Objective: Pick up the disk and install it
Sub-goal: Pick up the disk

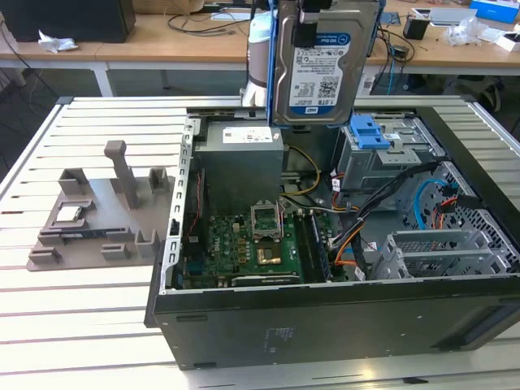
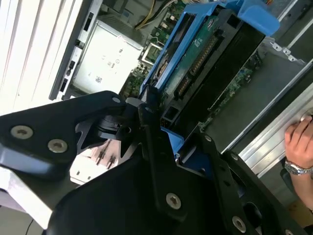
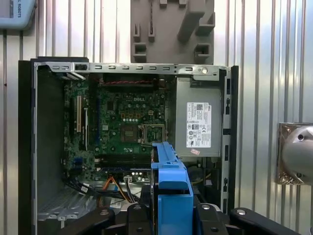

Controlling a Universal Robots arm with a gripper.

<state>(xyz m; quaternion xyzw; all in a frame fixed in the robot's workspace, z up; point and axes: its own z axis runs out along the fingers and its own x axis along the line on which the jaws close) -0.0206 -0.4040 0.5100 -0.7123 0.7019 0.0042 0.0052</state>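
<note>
The disk is a silver hard drive with a white-and-blue label and blue rails along its edges. It hangs upright high above the back of the open computer case. My gripper is shut on its top edge. In the second wrist view the black fingers clamp the disk by its flat faces. In the first wrist view the disk's blue rail points down at the case's inside. The silver drive cage with a blue latch stands below the disk, toward the exterior view's right.
Inside the case lie a green motherboard, a grey power supply and loose cables. A grey fixture holding a small silver chip sits on the slatted table on the exterior view's left. A person's hand rests near the case edge.
</note>
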